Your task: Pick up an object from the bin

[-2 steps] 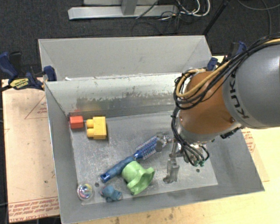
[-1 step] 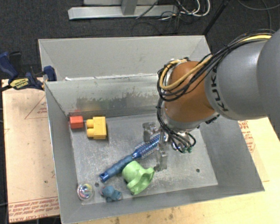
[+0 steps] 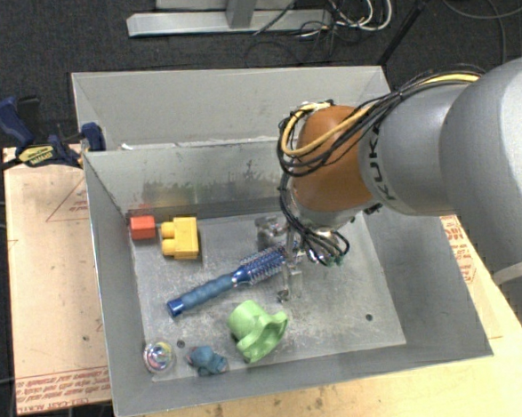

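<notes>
Gripper low at centre of bin, over bristle head of blue hairbrush. Brush lies diagonal on floor, handle toward lower left. Gripper's opening: cannot tell. Green toy just below; yellow block upper left.

The grey arm comes in from the right and bends downward at its wrist, which is wrapped in an orange cover. Black and yellow cables loop over the top of that cover and hang in a bundle beneath it. Below the wrist the metal pincer points straight down, set low.
</notes>
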Robot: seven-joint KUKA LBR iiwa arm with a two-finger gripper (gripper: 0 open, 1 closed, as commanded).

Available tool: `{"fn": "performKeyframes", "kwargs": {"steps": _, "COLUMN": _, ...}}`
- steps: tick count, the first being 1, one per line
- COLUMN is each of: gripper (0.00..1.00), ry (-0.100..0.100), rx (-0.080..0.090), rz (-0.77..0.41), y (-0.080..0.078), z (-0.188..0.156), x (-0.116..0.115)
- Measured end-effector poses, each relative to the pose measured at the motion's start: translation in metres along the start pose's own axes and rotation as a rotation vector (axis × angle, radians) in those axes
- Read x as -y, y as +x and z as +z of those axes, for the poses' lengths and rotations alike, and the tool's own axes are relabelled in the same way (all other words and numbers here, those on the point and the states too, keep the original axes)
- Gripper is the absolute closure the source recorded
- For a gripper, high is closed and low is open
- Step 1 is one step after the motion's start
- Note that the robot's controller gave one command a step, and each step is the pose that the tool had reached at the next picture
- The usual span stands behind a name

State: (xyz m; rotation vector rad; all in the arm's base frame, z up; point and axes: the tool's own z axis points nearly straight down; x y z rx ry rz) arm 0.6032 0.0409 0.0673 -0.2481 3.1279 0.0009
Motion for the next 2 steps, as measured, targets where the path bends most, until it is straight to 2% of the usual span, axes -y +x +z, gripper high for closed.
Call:
{"fn": "performKeyframes", "kwargs": {"steps": 1, "gripper": 1.00, "ry": 0.000, "rx": -0.002, "rz": -0.002, "y": 0.001, "z": -0.002, "x": -0.001}}
{"fn": "performKeyframes", "kwargs": {"steps": 2, "gripper": 1.00, "ry": 0.003, "rx": 0.007, "rz": -0.017, "y": 0.015, "z": -0.215, "x": 0.028}}
